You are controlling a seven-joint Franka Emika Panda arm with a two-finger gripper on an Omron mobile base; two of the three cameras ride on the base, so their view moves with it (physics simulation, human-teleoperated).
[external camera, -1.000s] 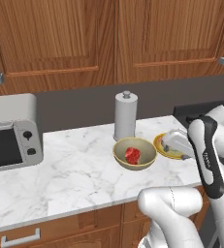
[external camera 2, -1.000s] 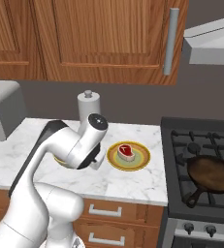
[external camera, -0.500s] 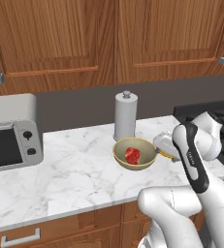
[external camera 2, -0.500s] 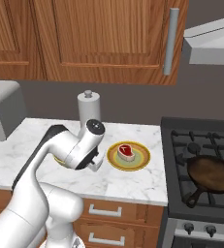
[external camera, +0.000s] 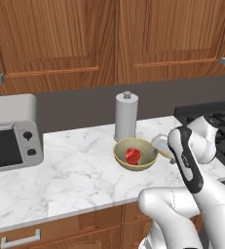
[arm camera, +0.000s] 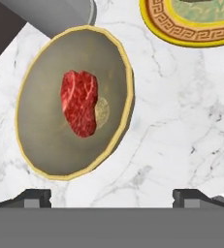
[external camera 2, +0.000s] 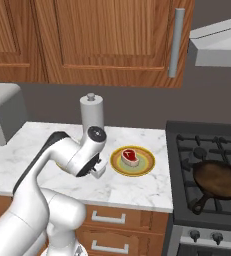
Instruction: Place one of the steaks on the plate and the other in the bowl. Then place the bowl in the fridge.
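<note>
- Kitchen: white marble counter under wooden wall cabinets, dark grey wall behind. Landmark for these notes: the bowl.
- Bowl sits on the counter, upright, tan-yellow rim, olive inside. One steak lies in it, red; in the hand view that steak lies near the middle of the bowl.
- Paper towel roll stands upright just behind the bowl, close to its rim.
- Plate lies flat beside the bowl, on the stove side, near but apart; yellow-orange patterned rim, pale green centre. Second steak rests on it, pale fat edge showing.
- Toaster oven stands well apart from the bowl, at the far end of the counter from the stove.
- Stove beyond the plate, with a dark frying pan on its burners. Range hood above.
- Gripper hangs over the counter just beside the bowl, pointing down, between bowl and plate as seen from the hand view. Fingertips spread wide, nothing between them, touching neither bowl nor plate.
- In the right base view the arm covers most of the bowl.
</note>
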